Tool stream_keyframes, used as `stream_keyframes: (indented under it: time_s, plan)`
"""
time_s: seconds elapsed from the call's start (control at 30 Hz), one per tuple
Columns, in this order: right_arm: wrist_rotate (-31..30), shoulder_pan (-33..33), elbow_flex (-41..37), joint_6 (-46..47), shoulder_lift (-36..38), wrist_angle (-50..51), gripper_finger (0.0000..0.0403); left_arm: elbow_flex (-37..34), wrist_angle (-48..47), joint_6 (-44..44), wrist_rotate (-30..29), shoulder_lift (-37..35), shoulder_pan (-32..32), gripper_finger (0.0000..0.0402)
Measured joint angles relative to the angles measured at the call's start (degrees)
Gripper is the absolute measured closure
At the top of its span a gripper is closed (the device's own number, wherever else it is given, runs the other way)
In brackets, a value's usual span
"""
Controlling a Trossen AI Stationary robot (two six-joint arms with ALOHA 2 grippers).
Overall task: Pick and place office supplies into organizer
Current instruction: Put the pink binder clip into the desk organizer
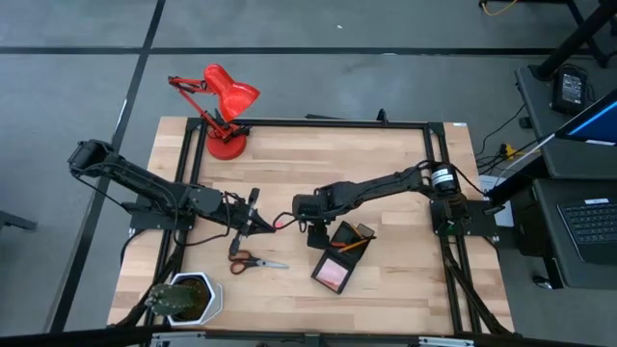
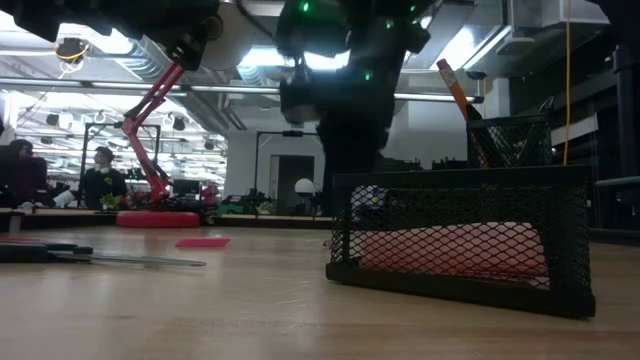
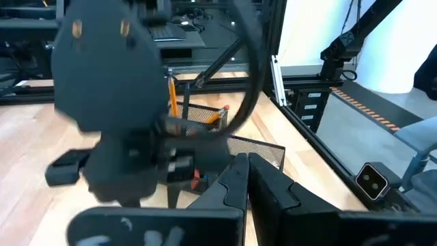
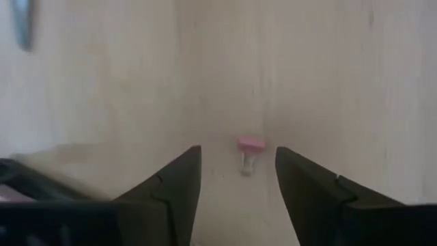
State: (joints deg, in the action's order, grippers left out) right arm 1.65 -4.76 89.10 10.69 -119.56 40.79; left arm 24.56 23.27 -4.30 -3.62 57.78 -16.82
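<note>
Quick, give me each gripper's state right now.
Left gripper: shut, holding nothing visible, near table centre.
Right gripper: open, empty, over a small pink piece on the table.

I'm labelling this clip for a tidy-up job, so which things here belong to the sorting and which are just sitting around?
Part of the job:
- black mesh organizer, pink sticky-note pad and pencil in it
- red-handled scissors
- small pink item ahead of the open right gripper

Just lying about:
- red desk lamp
- potted plant
</note>
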Motion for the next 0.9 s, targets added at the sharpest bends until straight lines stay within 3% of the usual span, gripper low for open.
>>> stream_keyframes:
  time_s: [0.9]
  plan:
    - [-1.77,0.81,0.14,3.29,-4.75,-0.87,0.0214,0.0,-0.42,0.01,0.02,0.0,-0.02,0.0396]
